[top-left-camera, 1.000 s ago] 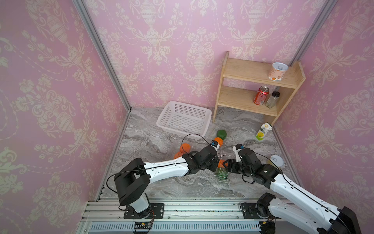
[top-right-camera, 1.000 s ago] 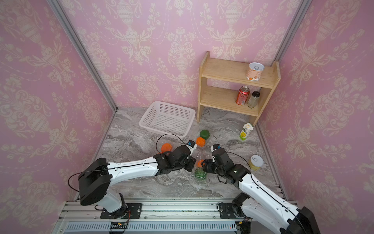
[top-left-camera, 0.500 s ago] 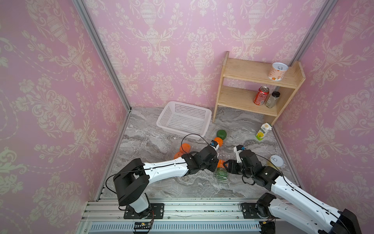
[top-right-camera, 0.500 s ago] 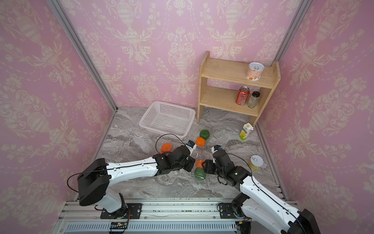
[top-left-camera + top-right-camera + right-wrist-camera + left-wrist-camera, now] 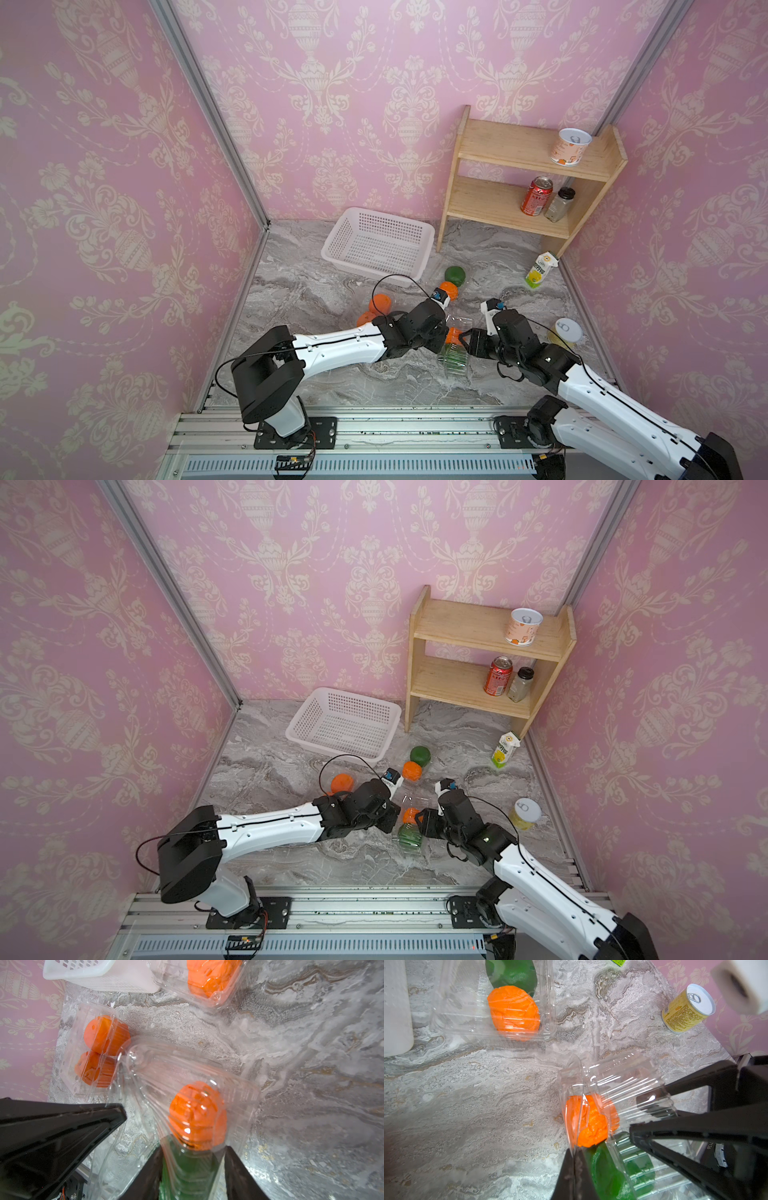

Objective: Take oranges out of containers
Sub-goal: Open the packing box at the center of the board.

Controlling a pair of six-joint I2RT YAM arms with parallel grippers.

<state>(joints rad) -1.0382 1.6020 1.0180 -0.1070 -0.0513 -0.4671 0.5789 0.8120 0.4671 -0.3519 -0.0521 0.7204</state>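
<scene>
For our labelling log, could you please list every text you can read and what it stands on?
"7126": sticker on the right gripper.
Yellow can, carton, red can, peach can: print too small or blurred to read.

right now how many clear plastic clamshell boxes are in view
3: nearest box pinched by the left gripper, second box left of it, third box by the white perforated basket.

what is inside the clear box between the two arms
Through the clear box, an orange fruit and a green fruit beside it. In a top view the right pincer covers part of the green one.
</scene>
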